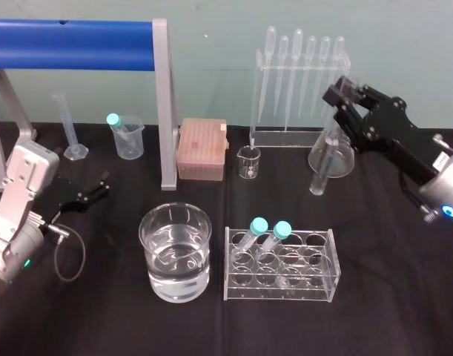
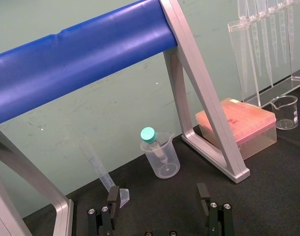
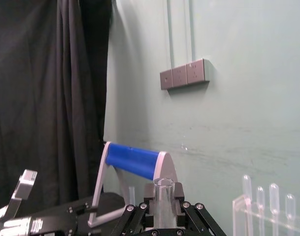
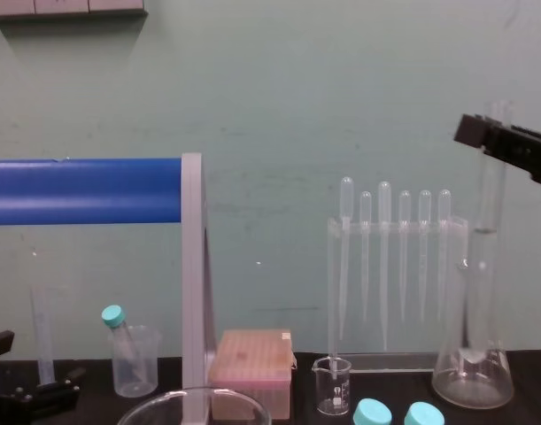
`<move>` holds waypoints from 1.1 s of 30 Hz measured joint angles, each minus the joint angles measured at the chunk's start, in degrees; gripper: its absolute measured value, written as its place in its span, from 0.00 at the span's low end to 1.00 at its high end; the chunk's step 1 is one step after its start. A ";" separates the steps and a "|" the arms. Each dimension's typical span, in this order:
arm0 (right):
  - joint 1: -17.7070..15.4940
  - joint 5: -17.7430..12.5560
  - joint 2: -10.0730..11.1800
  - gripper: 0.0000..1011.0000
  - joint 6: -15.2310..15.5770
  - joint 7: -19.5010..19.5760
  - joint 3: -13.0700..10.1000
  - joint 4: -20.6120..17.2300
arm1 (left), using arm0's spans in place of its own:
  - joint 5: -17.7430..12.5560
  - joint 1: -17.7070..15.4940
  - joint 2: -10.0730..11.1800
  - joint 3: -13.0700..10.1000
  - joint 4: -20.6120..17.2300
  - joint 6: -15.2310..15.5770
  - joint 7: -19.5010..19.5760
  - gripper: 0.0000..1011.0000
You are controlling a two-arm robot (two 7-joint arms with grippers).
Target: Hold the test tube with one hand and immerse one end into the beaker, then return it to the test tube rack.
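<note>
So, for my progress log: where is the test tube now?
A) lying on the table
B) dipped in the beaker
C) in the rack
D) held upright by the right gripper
D: the right gripper is shut on the upright test tube, apart from the beaker; the left gripper sits parked at left.

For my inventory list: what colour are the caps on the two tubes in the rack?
Teal caps; the head view shows them best.

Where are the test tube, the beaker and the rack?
test tube (image 1: 322, 172), head view, lower shaft.
beaker (image 1: 200, 261), head view, side wall.
test tube rack (image 1: 315, 289), head view, front wall.
</note>
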State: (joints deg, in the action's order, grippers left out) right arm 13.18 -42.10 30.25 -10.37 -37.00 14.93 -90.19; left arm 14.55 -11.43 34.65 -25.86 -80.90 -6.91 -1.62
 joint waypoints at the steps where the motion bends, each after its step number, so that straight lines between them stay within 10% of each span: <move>1: 0.43 -0.13 -0.29 0.22 -0.15 -0.17 0.17 0.44 | 0.00 0.00 0.00 0.00 0.00 0.00 0.00 0.99; 15: 9.63 -1.85 -6.47 0.22 -2.18 -6.16 5.33 13.58 | 0.00 0.00 0.00 0.00 0.00 0.00 0.00 0.99; 33: 9.28 -1.77 -6.25 0.22 -2.11 -6.11 5.08 12.91 | 0.00 0.00 0.00 0.00 0.00 0.00 0.00 0.99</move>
State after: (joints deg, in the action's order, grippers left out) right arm 22.46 -43.87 24.00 -12.48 -43.10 20.01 -77.28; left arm 14.55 -11.43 34.65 -25.86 -80.90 -6.91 -1.62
